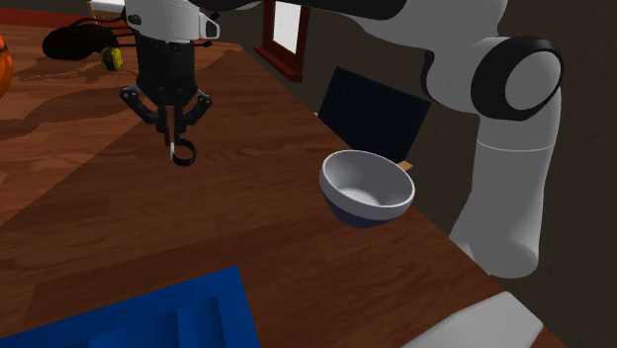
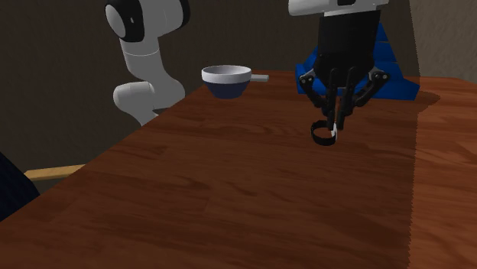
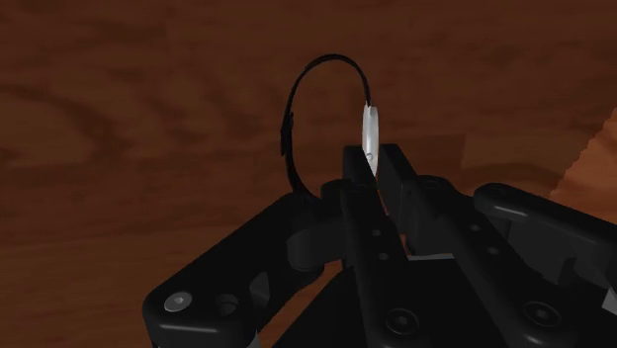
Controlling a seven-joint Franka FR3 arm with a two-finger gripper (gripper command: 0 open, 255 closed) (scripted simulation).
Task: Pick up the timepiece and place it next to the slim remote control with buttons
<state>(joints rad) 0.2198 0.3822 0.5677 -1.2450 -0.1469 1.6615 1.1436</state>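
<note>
The timepiece is a wristwatch (image 1: 183, 154) with a black loop strap and a thin white face, low over the brown wooden table (image 1: 247, 227). My black gripper (image 1: 176, 146) points straight down, shut on it. In the wrist view the fingertips (image 3: 388, 170) clasp the white face (image 3: 369, 130) edge-on, and the strap (image 3: 294, 129) arches away to one side. In the second exterior view the gripper (image 2: 336, 124) pinches the watch (image 2: 324, 134) close to the tabletop. I cannot tell whether the strap touches the wood.
A white bowl with a dark underside (image 1: 367, 187) sits near the table's edge by the arm's base. A blue bin (image 1: 158, 318) lies at the shoulder view's lower left. A dark object with yellow parts (image 1: 84, 44) lies at the far corner.
</note>
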